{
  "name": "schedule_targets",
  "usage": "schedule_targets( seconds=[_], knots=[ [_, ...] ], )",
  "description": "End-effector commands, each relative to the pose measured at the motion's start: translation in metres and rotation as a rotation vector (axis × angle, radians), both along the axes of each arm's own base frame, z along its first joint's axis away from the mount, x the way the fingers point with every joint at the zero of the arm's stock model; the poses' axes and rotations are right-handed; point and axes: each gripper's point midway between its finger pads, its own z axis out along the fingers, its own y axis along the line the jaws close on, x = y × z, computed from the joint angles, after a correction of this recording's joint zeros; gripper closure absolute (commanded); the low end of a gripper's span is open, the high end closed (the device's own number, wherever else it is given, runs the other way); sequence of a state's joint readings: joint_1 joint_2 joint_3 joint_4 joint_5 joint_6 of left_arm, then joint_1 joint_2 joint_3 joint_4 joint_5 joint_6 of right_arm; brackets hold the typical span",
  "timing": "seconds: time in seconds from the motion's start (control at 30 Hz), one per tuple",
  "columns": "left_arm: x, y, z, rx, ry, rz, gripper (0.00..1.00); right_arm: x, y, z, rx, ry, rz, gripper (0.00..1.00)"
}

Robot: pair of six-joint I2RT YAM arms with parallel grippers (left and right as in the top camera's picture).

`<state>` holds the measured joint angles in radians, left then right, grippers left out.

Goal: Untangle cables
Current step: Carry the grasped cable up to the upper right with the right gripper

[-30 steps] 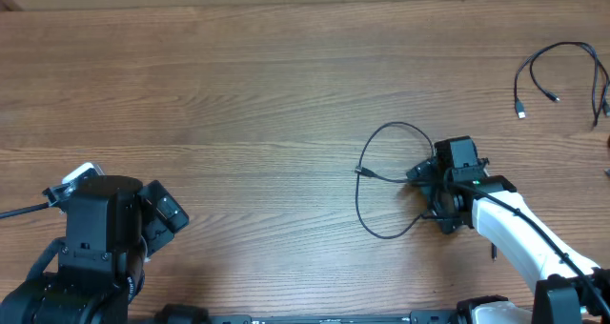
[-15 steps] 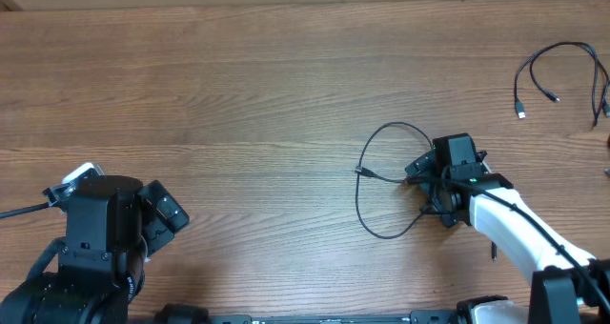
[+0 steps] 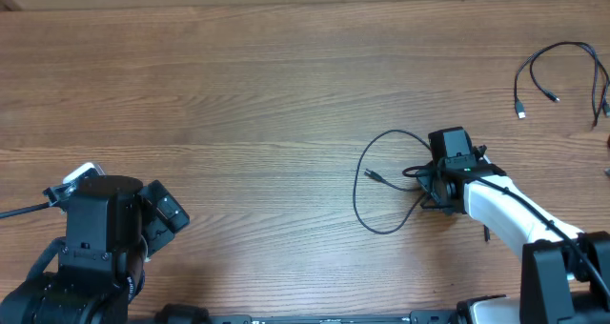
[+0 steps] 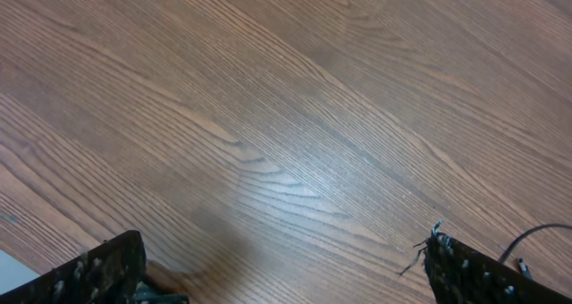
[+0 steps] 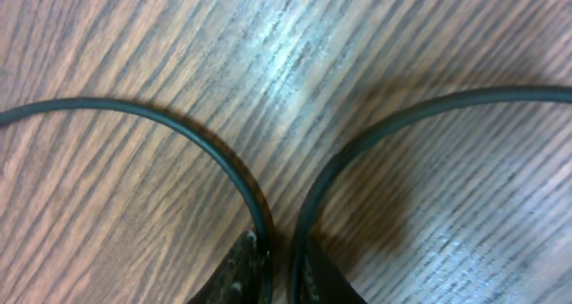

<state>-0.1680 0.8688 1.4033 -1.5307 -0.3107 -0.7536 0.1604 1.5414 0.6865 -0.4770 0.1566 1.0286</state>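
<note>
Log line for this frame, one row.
phase: grasp | right gripper: shut on cable loop | left gripper: open, empty, parked left | other cables: far right, untouched

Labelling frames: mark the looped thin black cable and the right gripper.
looped thin black cable (image 3: 355, 198): overhead view, loop's left arc.
right gripper (image 5: 279, 266): right wrist view, between its fingertips.

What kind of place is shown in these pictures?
Probably a robotics lab or test bench: a wooden table, two robot arms at its near edge, and thin black cables lying on it.
</note>
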Motion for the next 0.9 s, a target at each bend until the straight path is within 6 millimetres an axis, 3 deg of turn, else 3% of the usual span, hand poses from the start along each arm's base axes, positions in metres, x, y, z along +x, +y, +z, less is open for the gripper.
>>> schedule_targets(
  seconds=[0.0,0.1,0.3,0.4,0.57,0.73,0.87],
  knots=[
    [0.0,0.0,0.004,-0.011,-0.016,0.014,0.0,-0.013,0.012,-0.023,0.041,0.069,0.107,0.85],
    [0.0,0.0,0.004,-0.011,-0.016,0.014,0.0,0.015,0.025,-0.013,0.035,-0.044,0.306,0.96],
    [0.0,0.0,0.004,-0.011,-0.016,0.014,0.01,0.073,0.029,0.026,-0.068,-0.244,0.483,0.96],
    [0.0,0.0,0.004,-0.011,-0.016,0.014,0.0,0.107,0.011,0.059,-0.169,-0.333,0.476,0.96],
    [0.0,0.0,0.004,-0.011,-0.016,0.014,0.0,0.148,-0.021,0.106,-0.302,-0.458,0.495,0.96],
    [0.0,0.0,0.004,-0.011,-0.016,0.014,0.0,0.192,-0.068,0.161,-0.42,-0.545,0.467,0.96],
    [0.0,0.0,0.004,-0.011,-0.016,0.014,0.0,0.227,-0.08,0.182,-0.45,-0.589,0.471,0.96]
  ],
)
